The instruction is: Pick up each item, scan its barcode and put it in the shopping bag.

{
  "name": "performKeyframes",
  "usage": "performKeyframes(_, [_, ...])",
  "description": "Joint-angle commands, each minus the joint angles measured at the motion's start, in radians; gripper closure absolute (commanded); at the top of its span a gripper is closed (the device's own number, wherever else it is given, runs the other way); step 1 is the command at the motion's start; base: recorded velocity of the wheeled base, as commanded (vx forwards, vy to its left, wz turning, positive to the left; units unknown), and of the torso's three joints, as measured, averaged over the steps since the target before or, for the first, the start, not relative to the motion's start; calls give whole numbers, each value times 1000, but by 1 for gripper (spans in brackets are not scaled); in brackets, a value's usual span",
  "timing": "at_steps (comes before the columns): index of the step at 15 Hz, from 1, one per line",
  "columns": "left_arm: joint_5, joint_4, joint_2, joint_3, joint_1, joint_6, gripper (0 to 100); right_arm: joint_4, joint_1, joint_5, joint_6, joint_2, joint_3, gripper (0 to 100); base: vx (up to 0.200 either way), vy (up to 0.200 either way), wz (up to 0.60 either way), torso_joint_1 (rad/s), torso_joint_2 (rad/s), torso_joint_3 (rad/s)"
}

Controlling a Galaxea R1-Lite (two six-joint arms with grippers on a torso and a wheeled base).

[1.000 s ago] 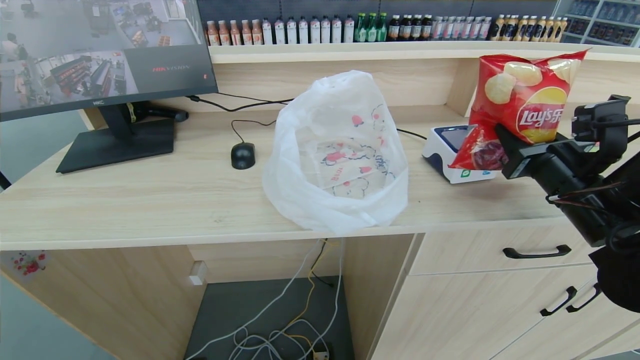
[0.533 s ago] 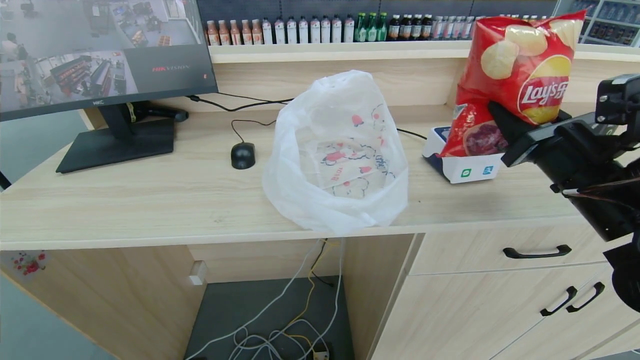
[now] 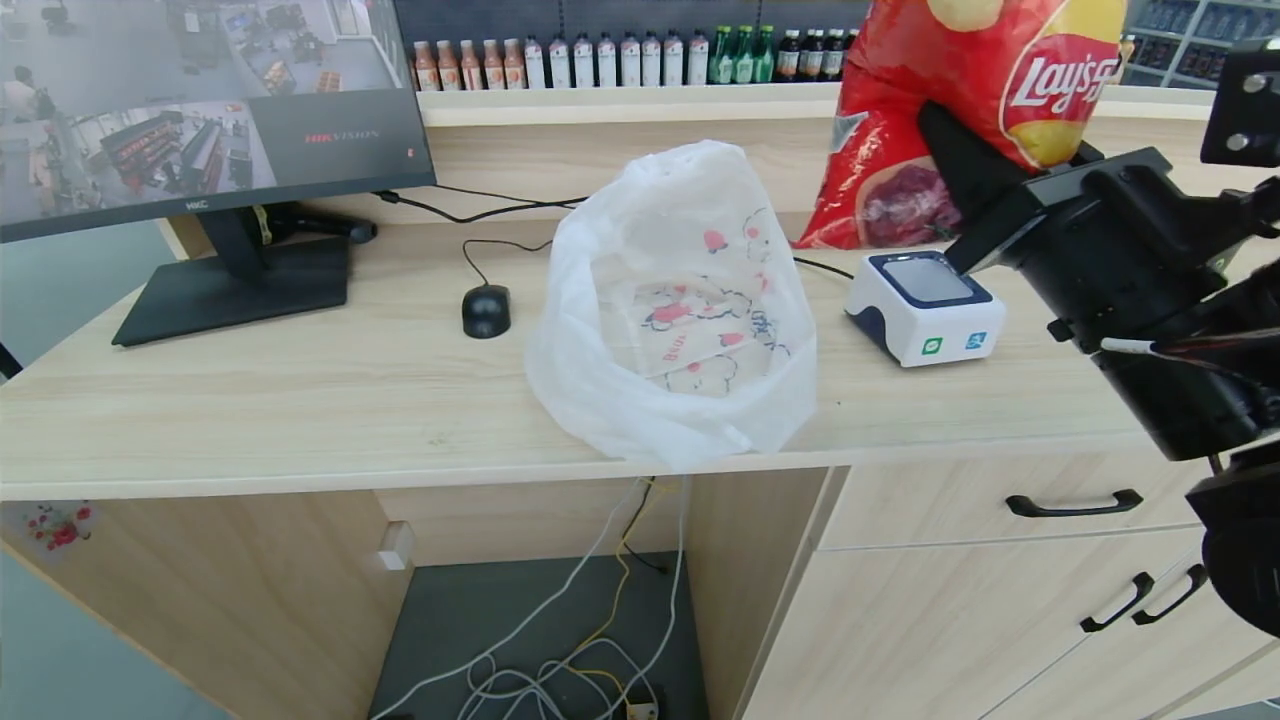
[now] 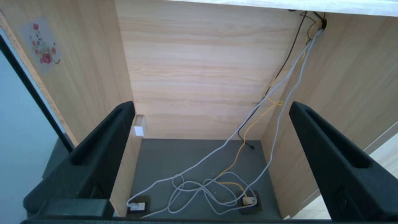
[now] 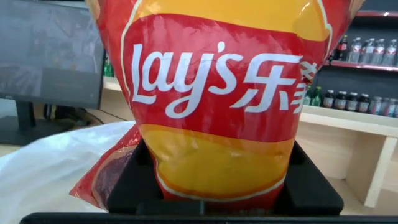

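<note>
Right end effector (image 3: 985, 170) clenched across the lower body of the chip bag (image 3: 900, 120), which is held upright in the air, just beyond the scanner (image 3: 925, 305) at its 12 o'clock in the head view. The chip bag is judged light, air-filled and slippery, with fragile contents; a gentle hold near the lower seam is preferred to a squeeze on the puffed middle. The shopping bag (image 3: 680, 300) stands open on the tabletop (image 3: 300, 400) at the scanner's 9 o'clock. Compared with a second earlier, the chip bag has been raised and carried toward 11 o'clock, and the scanner window has been uncovered.
</note>
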Motion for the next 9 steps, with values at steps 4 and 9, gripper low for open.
performKeyframes(4, [0, 0, 0, 0, 0, 0, 0, 33, 137, -102, 65, 93, -125, 100, 0, 0, 0, 0, 0, 0])
performKeyframes(9, [0, -2, 0, 0, 0, 0, 0, 79, 214, -231, 186, 198, -221, 100, 0, 0, 0, 0, 0, 0])
